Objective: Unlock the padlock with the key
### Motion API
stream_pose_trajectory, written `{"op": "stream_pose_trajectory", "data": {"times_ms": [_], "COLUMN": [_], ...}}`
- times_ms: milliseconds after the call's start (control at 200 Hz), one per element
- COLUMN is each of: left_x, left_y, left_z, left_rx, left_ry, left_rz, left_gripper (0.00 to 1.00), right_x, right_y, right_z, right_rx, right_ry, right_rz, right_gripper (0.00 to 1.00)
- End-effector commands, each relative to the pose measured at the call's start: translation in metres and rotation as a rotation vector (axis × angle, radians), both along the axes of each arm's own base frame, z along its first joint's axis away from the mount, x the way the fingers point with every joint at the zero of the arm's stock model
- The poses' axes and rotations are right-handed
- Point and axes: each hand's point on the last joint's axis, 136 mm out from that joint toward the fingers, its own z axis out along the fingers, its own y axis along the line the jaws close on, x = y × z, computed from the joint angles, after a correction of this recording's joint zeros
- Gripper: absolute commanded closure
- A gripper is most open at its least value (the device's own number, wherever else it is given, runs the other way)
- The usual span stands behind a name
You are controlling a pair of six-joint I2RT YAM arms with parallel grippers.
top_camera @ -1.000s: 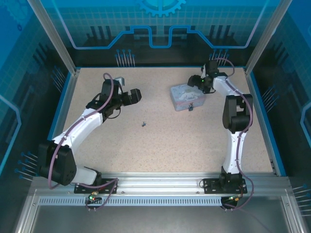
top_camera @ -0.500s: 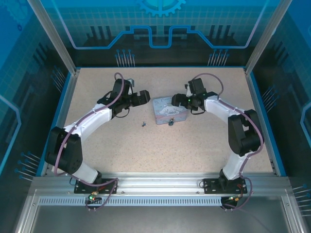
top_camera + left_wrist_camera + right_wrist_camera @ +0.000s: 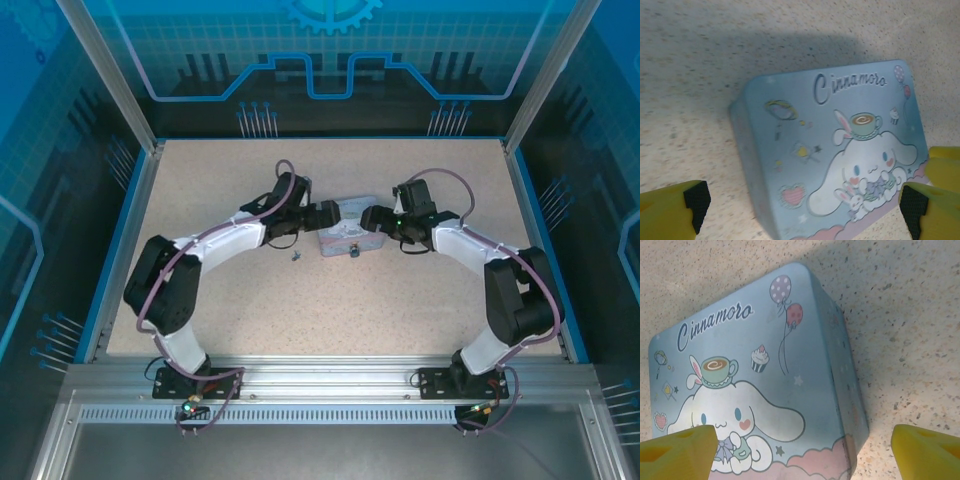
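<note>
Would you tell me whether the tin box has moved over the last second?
Yes: the tin box slid left and nearer, closing on the key, which stayed put.

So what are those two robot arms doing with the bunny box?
Both arms lean in over the blue tin in the middle of the table. The left gripper and the right gripper are both open, one on each side of the tin, holding nothing. The little padlock sits at the tin's near edge. The tiny key lies on the table beside the tin, not yet picked up.
</note>
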Motion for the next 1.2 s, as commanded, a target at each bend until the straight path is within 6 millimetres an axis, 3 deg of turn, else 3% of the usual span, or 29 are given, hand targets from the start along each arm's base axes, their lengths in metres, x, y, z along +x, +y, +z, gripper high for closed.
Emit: {"op": "stream_pose_trajectory", "data": {"times_ms": [0,350,710,875,935,1100,1196], "left_x": [0.011,0.037,0.041,0.043,0.043,0.030,0.012], "left_y": [-0.026,-0.045,-0.045,-0.043,-0.038,0.003,0.029], "left_z": [0.012,0.008,0.010,0.020,0.035,0.079,0.083], "left_rx": [-0.042,-0.028,0.000,0.006,0.019,0.093,0.135], "left_ry": [-0.024,-0.035,-0.054,-0.074,-0.100,-0.200,-0.196], "left_rz": [-0.025,-0.035,-0.049,-0.053,-0.045,-0.002,0.008], "left_gripper": [0.01,0.01,0.01,0.01,0.01,0.01,0.01], "right_x": [-0.001,-0.006,-0.022,-0.032,-0.033,-0.039,-0.042], "right_y": [0.006,0.021,0.040,0.026,0.016,-0.012,-0.016], "right_z": [0.010,0.008,0.015,0.005,0.009,0.037,0.053], "right_rx": [0.069,0.145,0.166,0.104,0.066,-0.032,-0.075], "right_ry": [-0.030,-0.022,-0.028,-0.007,-0.020,-0.123,-0.155], "right_rz": [-0.004,0.025,0.070,0.029,-0.002,-0.056,-0.024], "right_gripper": [0.09,0.11,0.12,0.08,0.00,0.00,0.00]}}
